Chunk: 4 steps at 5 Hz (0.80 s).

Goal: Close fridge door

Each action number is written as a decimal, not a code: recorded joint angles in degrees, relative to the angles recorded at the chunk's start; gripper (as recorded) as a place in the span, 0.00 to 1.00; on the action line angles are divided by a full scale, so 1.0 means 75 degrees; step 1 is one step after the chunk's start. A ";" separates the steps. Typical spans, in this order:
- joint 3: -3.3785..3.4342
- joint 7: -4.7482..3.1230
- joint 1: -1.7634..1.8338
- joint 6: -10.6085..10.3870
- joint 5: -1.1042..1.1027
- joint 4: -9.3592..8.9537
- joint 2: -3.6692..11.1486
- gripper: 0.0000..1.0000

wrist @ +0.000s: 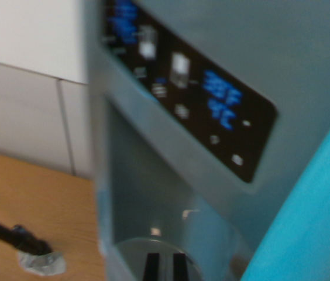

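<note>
The fridge door (305,52) with its display panel (188,93) is close; push flat and steady; the gripper's (166,266) fingers stand slightly apart, holding nothing.

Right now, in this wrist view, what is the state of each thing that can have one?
Black control panel on the grey fridge door: lit, blue digits showing, too blurred to read.
Recessed dispenser bay under the panel: nothing inside it.
Fridge door: open or closed cannot be told from this close.
End effector: fingers slightly apart, holding nothing.
Black rod on the wooden floor: lying flat.
</note>
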 joint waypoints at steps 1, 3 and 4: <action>-0.0182 0.0000 -0.0037 0.0000 0.0000 0.0170 0.0268 1.00; -0.0343 0.0000 -0.0038 0.0000 0.0000 0.0350 0.0458 1.00; -0.0343 0.0000 -0.0038 0.0000 0.0000 0.0350 0.0458 1.00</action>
